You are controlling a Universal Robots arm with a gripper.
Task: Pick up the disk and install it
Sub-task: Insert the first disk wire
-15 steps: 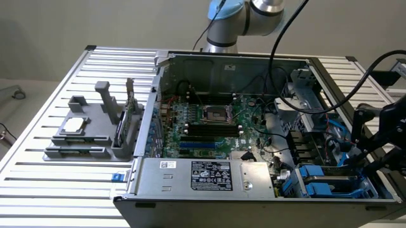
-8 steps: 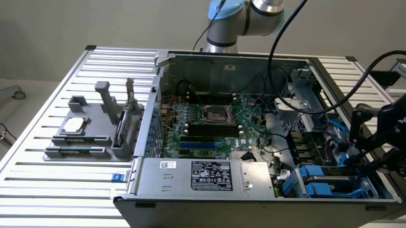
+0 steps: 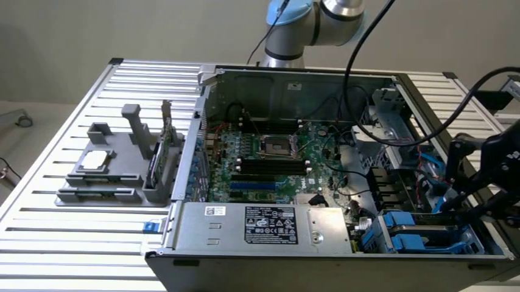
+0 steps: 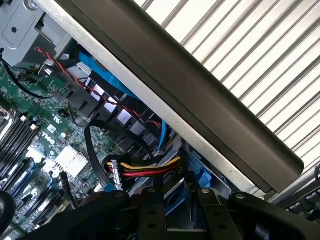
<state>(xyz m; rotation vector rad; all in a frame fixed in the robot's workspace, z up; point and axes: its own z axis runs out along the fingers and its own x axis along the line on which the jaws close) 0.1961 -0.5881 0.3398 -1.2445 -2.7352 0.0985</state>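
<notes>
Slatted table [image 3: 65, 243]: PC case [image 3: 293, 85] w/ disk [image 3: 424, 236] in bay.

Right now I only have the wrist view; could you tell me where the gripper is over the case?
Observer: The gripper hangs over the blue carriers in a corner of the case, on the exterior view's right.
Operator: Thanks. Is anything outside the case?
Observer: Yes, a grey fixture stands on the table on the exterior view's left, a small chip on it.
Operator: And beside those carriers?
Observer: A power supply with a white label, toward the exterior view's left.
</notes>
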